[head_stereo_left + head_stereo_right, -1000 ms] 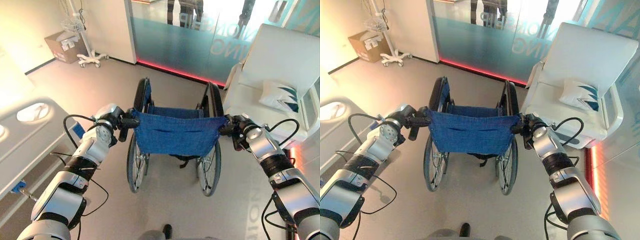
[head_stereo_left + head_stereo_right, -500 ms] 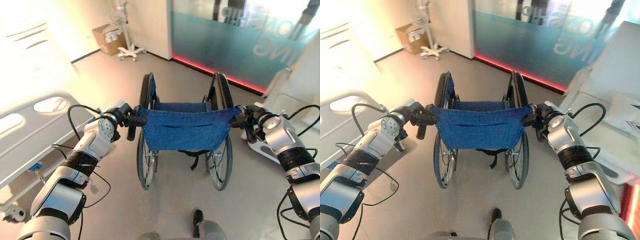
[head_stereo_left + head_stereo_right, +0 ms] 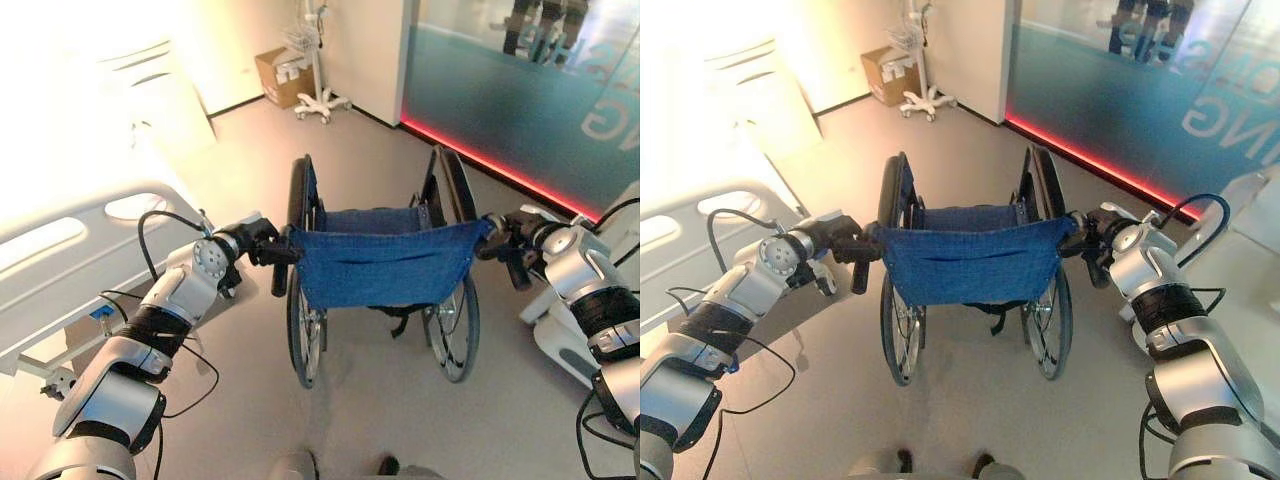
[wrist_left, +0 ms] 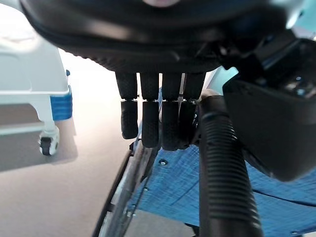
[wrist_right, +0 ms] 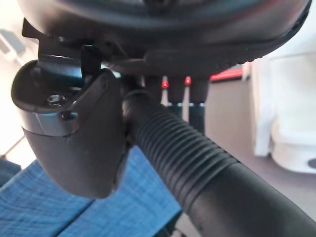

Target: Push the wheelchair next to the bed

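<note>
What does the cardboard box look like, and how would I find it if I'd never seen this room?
Start at the wheelchair in the middle of the floor and look past it to the far wall. A white stand on wheels is there, and the box sits on the floor just left of it. It is the only brown thing there, with its top open.

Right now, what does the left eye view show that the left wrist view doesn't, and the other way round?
The left eye view alone takes in the whole wheelchair, the right hand on its right handle, the cardboard box and the wheeled stand. The left wrist view alone gives a close look at the ribbed grip of the left handle, with the fingers hanging beside it. Both show the left hand, the blue seat back and part of the white bed.
</note>
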